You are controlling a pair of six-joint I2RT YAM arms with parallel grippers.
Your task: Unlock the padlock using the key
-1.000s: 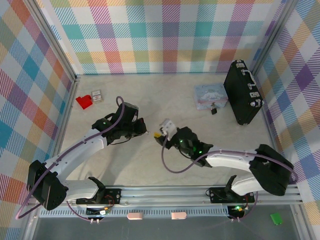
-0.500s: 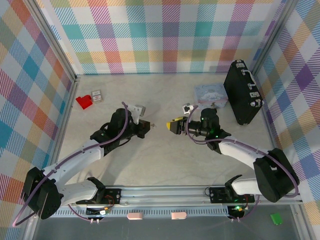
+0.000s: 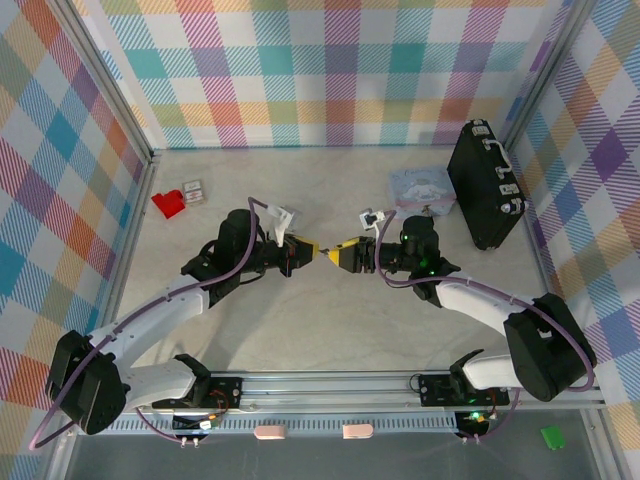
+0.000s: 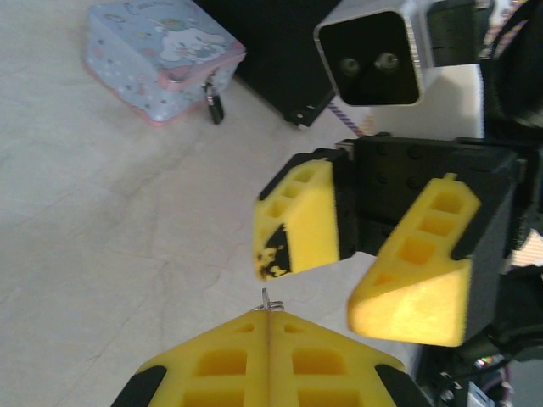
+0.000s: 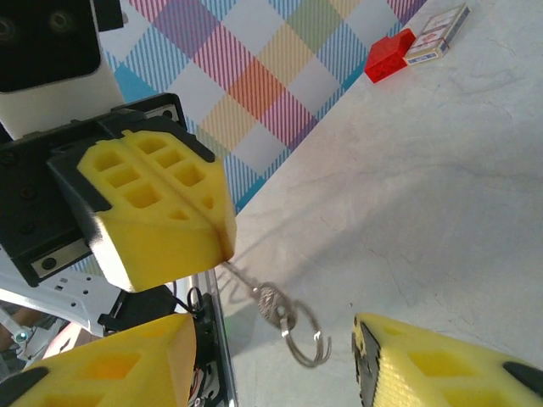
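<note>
Right wrist: my left gripper [image 5: 222, 246], pinching the key [image 5: 271, 301], has moved up to my spread right gripper [image 5: 271, 365], key now dangling between its fingers, so handover looks ready; left wrist: padlock [image 4: 214, 108] hangs on tin [image 4: 153, 51] well behind it.

Table [image 3: 300, 330] bears tin [image 3: 420, 187], padlock [image 3: 427, 219], briefcase [image 3: 485, 185], red piece [image 3: 168, 204].

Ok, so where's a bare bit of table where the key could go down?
The biggest bare patch of table lies between the two arms, nearer than the left gripper, which holds the key, and the right gripper. Another runs along the back, between the red piece and the tin. Back right is crowded: tin, padlock, briefcase.
</note>
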